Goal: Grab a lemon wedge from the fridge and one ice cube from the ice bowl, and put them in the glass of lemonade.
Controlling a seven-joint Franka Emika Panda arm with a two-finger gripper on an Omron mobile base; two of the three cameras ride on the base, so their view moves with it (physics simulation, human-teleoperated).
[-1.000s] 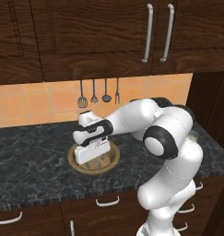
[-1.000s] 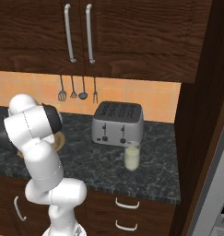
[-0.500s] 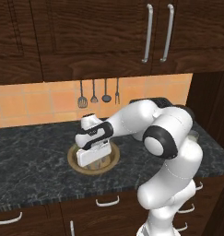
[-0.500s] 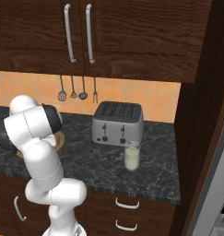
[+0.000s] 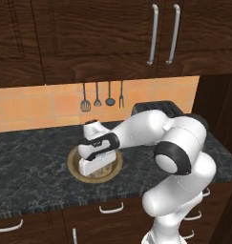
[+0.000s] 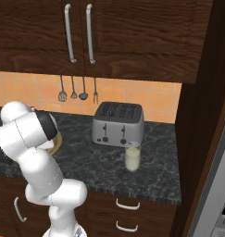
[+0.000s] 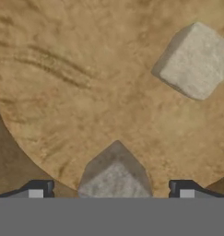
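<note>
light brown wood ice bowl (image 5: 94, 164) on the bench. jaws wide apart, low inside it. one ice cube (image 7: 114, 177) lies between the fingertips (image 7: 38, 188).

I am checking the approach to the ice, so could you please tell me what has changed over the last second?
The pincer has sunk lower into the ice bowl, jaws still wide open with an ice cube between the tips; nothing is gripped yet. A second cube lies apart. The glass of lemonade and toaster stayed put.
</note>
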